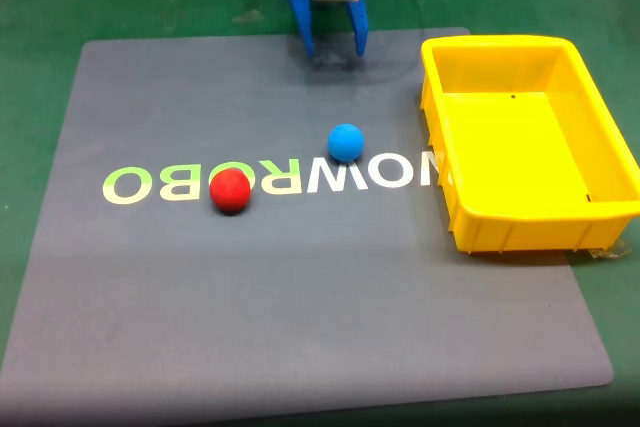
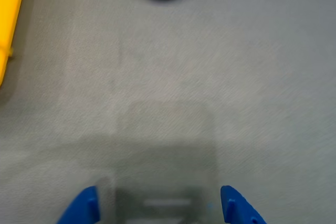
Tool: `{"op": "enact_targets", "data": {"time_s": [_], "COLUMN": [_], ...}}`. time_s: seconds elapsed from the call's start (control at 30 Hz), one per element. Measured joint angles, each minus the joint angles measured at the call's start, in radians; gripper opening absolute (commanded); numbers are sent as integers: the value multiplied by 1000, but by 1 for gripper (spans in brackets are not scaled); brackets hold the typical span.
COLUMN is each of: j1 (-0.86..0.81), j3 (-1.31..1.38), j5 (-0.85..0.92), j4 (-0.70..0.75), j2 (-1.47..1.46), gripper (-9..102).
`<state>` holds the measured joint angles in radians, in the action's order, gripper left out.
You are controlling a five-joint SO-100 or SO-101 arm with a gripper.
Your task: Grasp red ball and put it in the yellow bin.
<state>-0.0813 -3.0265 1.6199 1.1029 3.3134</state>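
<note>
While the hand (image 1: 333,47) hangs open, the red ball (image 1: 230,190) sits on upside-down "NOWROBO" lettering (image 1: 275,180)

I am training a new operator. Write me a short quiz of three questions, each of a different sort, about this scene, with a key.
1. True or false: the red ball lies inside the yellow bin.
2. In the fixed view, which ball is nearer the bin? A) red ball B) blue ball
3. Fill in: the gripper holds ____; its fingers stand apart above the grey mat.

Key: 1 false; 2 B; 3 nothing.
</note>
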Motion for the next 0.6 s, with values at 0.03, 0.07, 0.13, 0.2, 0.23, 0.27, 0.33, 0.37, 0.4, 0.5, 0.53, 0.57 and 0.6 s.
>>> {"op": "enact_targets", "data": {"time_s": [0.03,0.07,0.13,0.2,0.23,0.27,0.33,0.37,0.4,0.5,0.53,0.57,0.6], "j1": [-3,-5,-6,-6,-14,-26,-66,-91,-114,-181,-201,-218,-232], "j3": [11,28,74,138,176,218,319,370,419,523,548,560,569], "j5": [9,17,26,26,26,26,26,26,26,31,38,44,52], "j4": [-6,-12,-25,-63,-95,-133,-236,-298,-364,-588,-666,-738,-810], "j2": [0,0,-3,-51,-104,-172,-348,-448,-552,-861,-956,-1039,-1115], "gripper": [30,29,29,29,29,29,29,29,29,29,29,29,29]}}
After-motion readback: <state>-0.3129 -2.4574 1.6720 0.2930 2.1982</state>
